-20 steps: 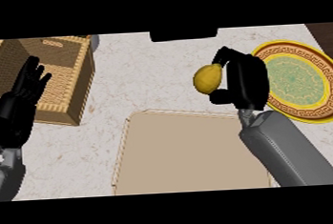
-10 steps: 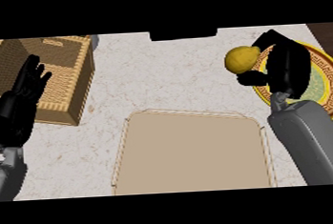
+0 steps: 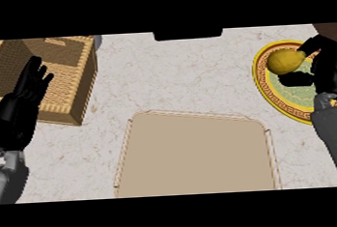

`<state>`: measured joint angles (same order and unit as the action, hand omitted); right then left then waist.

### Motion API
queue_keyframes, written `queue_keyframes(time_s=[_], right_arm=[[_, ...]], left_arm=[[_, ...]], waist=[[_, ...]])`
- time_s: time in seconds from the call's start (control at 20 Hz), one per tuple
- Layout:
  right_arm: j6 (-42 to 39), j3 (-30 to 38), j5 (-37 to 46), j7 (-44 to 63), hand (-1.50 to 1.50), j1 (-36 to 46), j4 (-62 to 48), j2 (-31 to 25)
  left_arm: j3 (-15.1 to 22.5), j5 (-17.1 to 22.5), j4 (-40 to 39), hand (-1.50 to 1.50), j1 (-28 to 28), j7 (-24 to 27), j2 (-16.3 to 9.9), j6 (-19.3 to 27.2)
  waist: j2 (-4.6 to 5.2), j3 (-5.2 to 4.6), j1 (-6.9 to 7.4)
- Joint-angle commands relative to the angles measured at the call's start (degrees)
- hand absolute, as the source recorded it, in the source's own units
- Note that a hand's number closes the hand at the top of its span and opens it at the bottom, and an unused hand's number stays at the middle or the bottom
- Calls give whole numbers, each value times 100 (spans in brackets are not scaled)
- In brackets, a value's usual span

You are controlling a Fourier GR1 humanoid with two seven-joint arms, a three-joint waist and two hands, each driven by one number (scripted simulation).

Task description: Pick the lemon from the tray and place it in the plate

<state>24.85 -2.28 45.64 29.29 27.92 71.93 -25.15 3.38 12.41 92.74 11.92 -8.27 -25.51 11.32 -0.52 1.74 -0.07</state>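
The yellow lemon (image 3: pixel 285 60) hangs over the left part of the plate (image 3: pixel 268 92), a round plate with a gold patterned rim and green centre at the right edge. My right hand (image 3: pixel 329 67) is shut on the lemon, its fingers and thumb curled round the fruit's right side, and it covers much of the plate. The beige tray (image 3: pixel 196 155) lies in the lower middle with nothing on it. At the left edge my left hand (image 3: pixel 22 104) rests open, fingers up, apart from everything.
A woven wicker basket (image 3: pixel 49 78) stands at the upper left, close beside my left hand. A dark object (image 3: pixel 188 34) sits at the counter's far edge in the top middle. Marble counter (image 3: pixel 176 76) stretches between basket, tray and plate.
My right hand has carried the lemon further right, from beside the plate's left rim to over the plate. The left hand has not moved.
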Motion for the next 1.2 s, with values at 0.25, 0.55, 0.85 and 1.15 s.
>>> queue_keyframes(time_s=[0.25,0.55,0.85,1.15], right_arm=[[-917,656,-1461,-908,150,-172,-1019,-112],[-1198,961,-1864,-2307,-150,-87,-1587,-499],[-797,1401,-2450,-3812,-150,9,-1139,-430],[-1181,1830,-3435,-3831,-150,288,-846,34]], left_arm=[[270,78,-515,0,-459,-345,312,-128],[190,186,-528,0,-444,-365,293,-342],[0,112,-712,0,-476,-236,261,-333],[-44,58,-827,0,-351,-253,263,-411]], waist=[[125,-158,42],[136,-156,108],[113,-155,-20],[93,-172,-81]])
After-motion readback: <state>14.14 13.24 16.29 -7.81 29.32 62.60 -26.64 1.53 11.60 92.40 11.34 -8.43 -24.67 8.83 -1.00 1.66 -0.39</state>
